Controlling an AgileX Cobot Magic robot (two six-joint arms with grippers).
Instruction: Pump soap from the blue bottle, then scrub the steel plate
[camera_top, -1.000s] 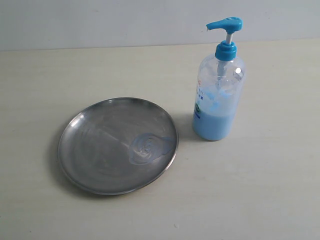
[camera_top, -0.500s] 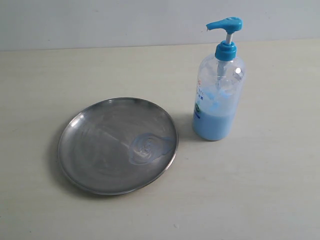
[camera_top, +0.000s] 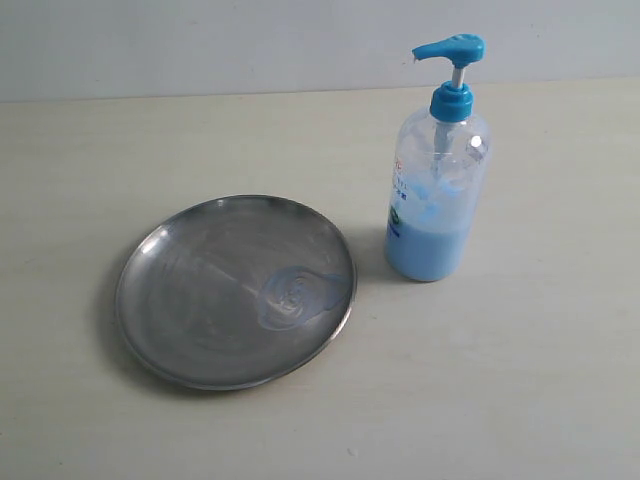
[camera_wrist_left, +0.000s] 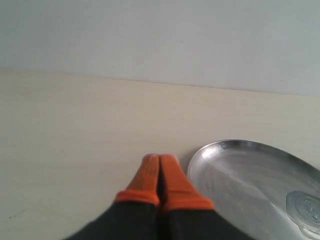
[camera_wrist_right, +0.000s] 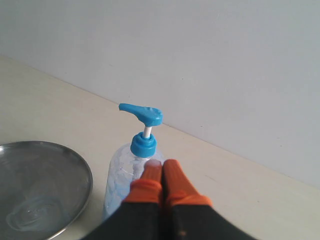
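Pale table (camera_top: 540, 380) carries the blue bottle (camera_top: 436, 195), upright just beside the steel plate (camera_top: 170, 290), with its spout turned toward the plate. We see soap (camera_top: 296, 296) as a bluish smear on the plate's bottle side. Our left gripper (camera_wrist_left: 160, 167) is clenched on nothing well back from the plate. Our right gripper (camera_wrist_right: 161, 172) is likewise pressed together and empty, held high and back from the bottle. Pumping looks to be behind us: soap is already on the plate.

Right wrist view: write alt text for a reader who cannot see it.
The right gripper, its orange-tipped jaws shut, points at the upright blue bottle. Beside it lies the steel plate with a smear of soap.
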